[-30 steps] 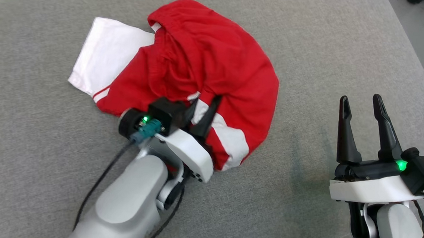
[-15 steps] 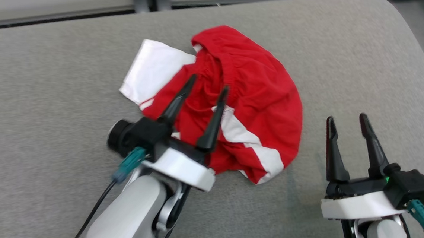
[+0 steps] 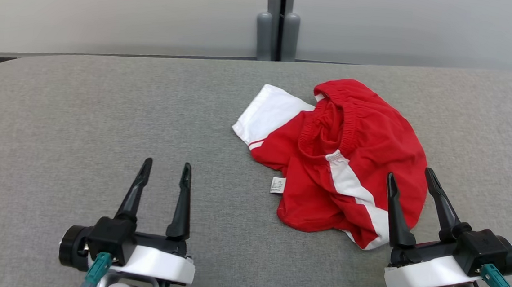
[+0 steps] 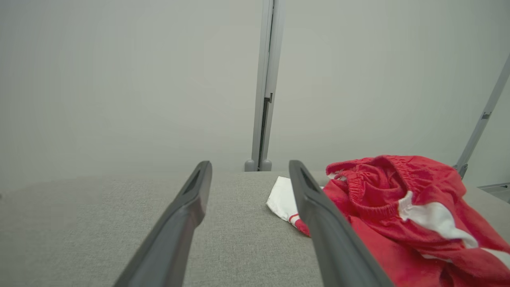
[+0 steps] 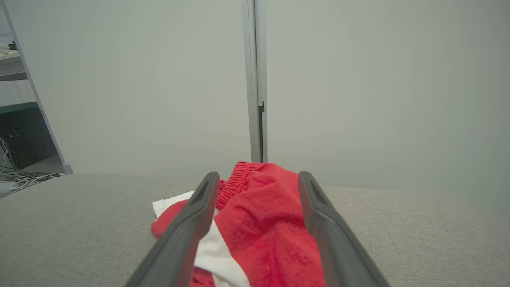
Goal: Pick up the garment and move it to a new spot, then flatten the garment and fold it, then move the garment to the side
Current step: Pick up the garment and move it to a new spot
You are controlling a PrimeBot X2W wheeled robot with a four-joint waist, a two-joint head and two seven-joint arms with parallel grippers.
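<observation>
The left claw point(image 3: 167, 163) is standing released over the bare grey fabric worktop point(image 3: 82, 118), holding nothing. The right claw point(image 3: 409, 173) is also gaping wide (empty too), just beside the near edge of the crumpled red-and-white cloth shorts point(image 3: 369, 138), which are lying on the worktop's right half.

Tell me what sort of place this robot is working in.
Probably a lab or test cell, not a home: a grey padded worktable, plain pale partition panels joined by a metal post, and loose cables on the floor beyond.
</observation>
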